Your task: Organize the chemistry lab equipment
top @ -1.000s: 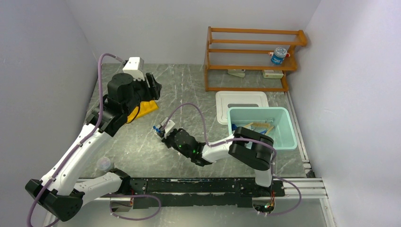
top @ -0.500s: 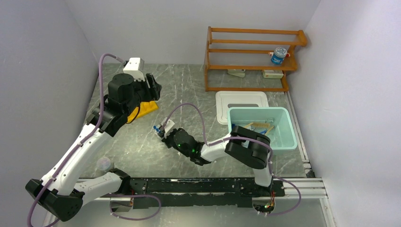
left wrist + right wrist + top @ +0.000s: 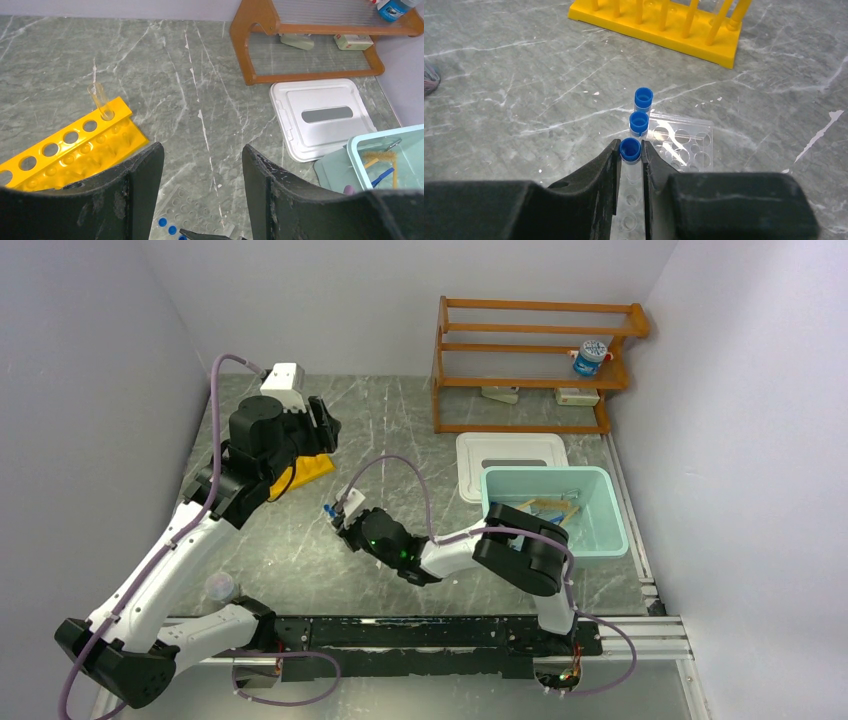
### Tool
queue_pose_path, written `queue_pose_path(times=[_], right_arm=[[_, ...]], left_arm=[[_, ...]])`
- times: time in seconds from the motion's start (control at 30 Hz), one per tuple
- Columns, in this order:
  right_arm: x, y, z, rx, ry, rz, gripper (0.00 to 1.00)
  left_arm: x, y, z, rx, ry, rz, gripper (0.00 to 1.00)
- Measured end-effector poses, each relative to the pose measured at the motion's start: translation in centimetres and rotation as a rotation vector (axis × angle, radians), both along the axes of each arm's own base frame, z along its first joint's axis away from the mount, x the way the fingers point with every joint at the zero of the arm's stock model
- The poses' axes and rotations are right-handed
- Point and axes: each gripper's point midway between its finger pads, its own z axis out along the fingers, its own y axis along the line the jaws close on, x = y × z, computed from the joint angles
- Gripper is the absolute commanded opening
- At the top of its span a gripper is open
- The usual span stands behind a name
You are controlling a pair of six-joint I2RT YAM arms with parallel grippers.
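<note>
My right gripper (image 3: 630, 148) is shut on a tiny blue-capped tube (image 3: 630, 150) that stands upright over the clear tray (image 3: 684, 140). Its two fingers press the cap from either side. Two more blue-capped tubes (image 3: 639, 121) stand in a row just beyond it. In the top view this gripper (image 3: 335, 515) sits mid-table at the tray (image 3: 352, 501). The yellow holed rack (image 3: 659, 25) lies farther back, with one glass tube (image 3: 100, 100) in its end hole. My left gripper (image 3: 202, 150) hangs open above the table beside the rack (image 3: 70, 150), holding nothing.
A pale teal tub (image 3: 555, 508) stands at the right with tools inside, and its white lid (image 3: 510, 455) lies behind it. The orange wooden shelf (image 3: 530, 360) is at the back right and carries a small bottle (image 3: 590, 357). A small clear cup (image 3: 220, 587) sits near the left arm's base.
The right arm has edged a little to the left and away from me, its gripper still on the tube over the tray. The left arm has not moved.
</note>
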Motion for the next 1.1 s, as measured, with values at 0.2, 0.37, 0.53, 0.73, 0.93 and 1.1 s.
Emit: queue_pose_path(times=[0.2,0.37,0.53,0.73,0.93,1.1], right_arm=[[0.0,0.0,-0.4,-0.004,0.037,-0.008,0.41],[0.4,-0.5,0.4,0.009,0.068,-0.02,0.53],[0.6,-1.1,4.4,0.079,0.068,-0.014,0.56],[1.0,-4.2,8.6,0.132,0.081,-0.064,0.54],[7.1,-11.5,7.7,0.098,0.177,-0.333,0.53],[12.8,-15.5,5.1,-0.033,0.29,-0.581,0.56]], left_arm=[[0.0,0.1,-0.1,0.002,0.003,0.004,0.63],[0.1,0.2,-0.1,0.002,0.003,0.005,0.63],[0.1,0.2,-0.1,0.001,0.003,0.007,0.64],[0.2,0.4,-0.1,0.001,0.003,0.012,0.68],[0.3,0.7,-0.1,-0.005,0.005,0.026,0.74],[0.4,0.7,-0.8,-0.009,0.017,0.028,0.76]])
